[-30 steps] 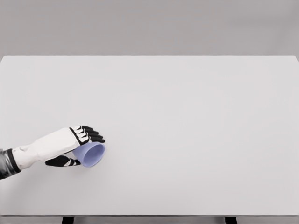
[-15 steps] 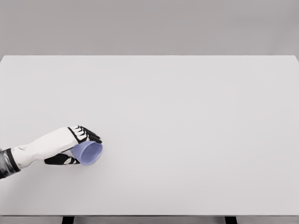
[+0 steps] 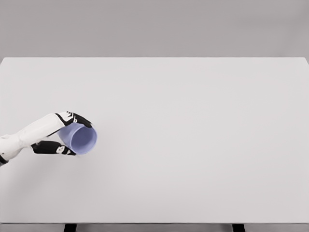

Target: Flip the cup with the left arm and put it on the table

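Keep rolling the wrist until the cup's (image 3: 81, 138) mouth faces straight up, then lower it flat onto the counter (image 3: 193, 145) before you let go. Left hand (image 3: 62, 139) is wrapped around the cup, fingers over the top, thumb beneath, mouth facing 3 o'clock at the counter's left side.

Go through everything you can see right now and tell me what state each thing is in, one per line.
cup: held in the left hand, tipped on its side, open mouth facing right and toward the camera
left hand: fingers curled around the cup, over the table's left side
table: white, nothing else resting on it
right hand: not in view
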Tool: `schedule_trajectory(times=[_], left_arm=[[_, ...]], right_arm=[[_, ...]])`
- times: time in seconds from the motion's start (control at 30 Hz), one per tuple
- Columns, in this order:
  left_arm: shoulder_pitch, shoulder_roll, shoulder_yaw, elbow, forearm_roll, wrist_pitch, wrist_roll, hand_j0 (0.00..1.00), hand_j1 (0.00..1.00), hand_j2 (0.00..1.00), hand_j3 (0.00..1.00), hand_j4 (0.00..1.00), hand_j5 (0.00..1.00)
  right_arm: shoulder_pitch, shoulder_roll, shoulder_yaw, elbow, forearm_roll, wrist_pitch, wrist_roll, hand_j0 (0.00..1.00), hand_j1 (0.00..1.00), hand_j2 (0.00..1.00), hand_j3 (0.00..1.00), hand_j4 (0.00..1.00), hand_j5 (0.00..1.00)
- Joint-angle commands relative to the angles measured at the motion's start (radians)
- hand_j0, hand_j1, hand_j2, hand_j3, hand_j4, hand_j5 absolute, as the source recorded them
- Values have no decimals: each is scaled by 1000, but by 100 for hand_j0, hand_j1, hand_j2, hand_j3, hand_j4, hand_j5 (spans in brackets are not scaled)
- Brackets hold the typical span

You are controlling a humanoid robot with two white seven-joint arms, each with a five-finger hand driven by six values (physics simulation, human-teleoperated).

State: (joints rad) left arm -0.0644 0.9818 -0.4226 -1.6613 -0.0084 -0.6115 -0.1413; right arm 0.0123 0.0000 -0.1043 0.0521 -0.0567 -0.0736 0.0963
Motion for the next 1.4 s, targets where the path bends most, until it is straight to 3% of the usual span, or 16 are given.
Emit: schedule_trajectory(times=[0.0, 0.37, 0.6, 0.83, 0.9, 1.07, 1.37], left_arm=[[0, 11, -1, 18, 65, 1, 0, 58, 58, 58, 58, 58, 58], [14, 1, -24, 32, 295, 1, 0, 59, 59, 59, 59, 59, 59], [11, -22, -93, 84, 478, 1, 0, 59, 59, 59, 59, 59, 59], [8, -95, -105, 150, 542, 1, -1, 60, 60, 60, 60, 60, 60], [11, -97, -110, 166, 582, 1, -1, 60, 60, 60, 60, 60, 60], [8, -95, -111, 183, 596, 1, -1, 60, 60, 60, 60, 60, 60], [17, -149, -110, 184, 746, 1, -35, 60, 60, 60, 60, 60, 60]], right_arm=[[0, 0, 0, 0, 0, 0, 0, 100, 100, 100, 100, 100, 100], [0, 0, 0, 0, 0, 0, 0, 100, 100, 100, 100, 100, 100], [0, 0, 0, 0, 0, 0, 0, 100, 100, 100, 100, 100, 100], [0, 0, 0, 0, 0, 0, 0, 100, 100, 100, 100, 100, 100], [0, 0, 0, 0, 0, 0, 0, 100, 100, 100, 100, 100, 100], [0, 0, 0, 0, 0, 0, 0, 100, 100, 100, 100, 100, 100], [0, 0, 0, 0, 0, 0, 0, 100, 100, 100, 100, 100, 100]])
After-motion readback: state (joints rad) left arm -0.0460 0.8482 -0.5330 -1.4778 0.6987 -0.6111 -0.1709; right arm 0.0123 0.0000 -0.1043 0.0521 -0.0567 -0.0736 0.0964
